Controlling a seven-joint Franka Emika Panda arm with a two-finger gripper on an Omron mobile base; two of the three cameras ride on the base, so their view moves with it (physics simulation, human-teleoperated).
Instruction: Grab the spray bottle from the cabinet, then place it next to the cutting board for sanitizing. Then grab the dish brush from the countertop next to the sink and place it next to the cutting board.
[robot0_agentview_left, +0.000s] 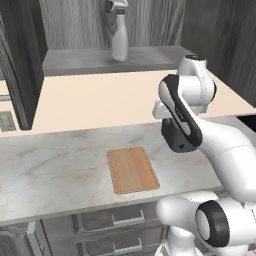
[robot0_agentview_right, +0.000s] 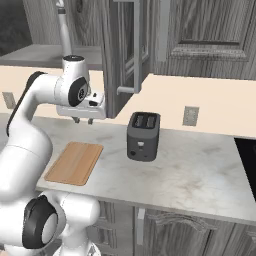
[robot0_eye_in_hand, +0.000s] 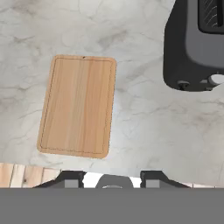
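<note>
The spray bottle (robot0_agentview_left: 119, 35) stands upright on the grey shelf of the open cabinet (robot0_agentview_left: 75, 60), far behind and above the counter; it also shows as a slim pale shape (robot0_agentview_right: 63, 30). The cutting board (robot0_agentview_left: 132, 170) (robot0_agentview_right: 75, 162) (robot0_eye_in_hand: 78, 105) lies flat on the marble countertop (robot0_agentview_left: 55, 165). My gripper (robot0_agentview_right: 83, 120) (robot0_eye_in_hand: 113, 180) hangs above the counter, just right of the board and pointing down, open with nothing between its fingers. The dish brush is out of view.
A dark toaster (robot0_agentview_right: 144, 135) (robot0_eye_in_hand: 197, 43) stands on the counter right of the board. The cabinet door with its silver bar handle (robot0_agentview_right: 136, 45) hangs open behind it. The black sink's edge (robot0_agentview_right: 248, 155) is at far right. Wall outlet (robot0_agentview_right: 190, 116).
</note>
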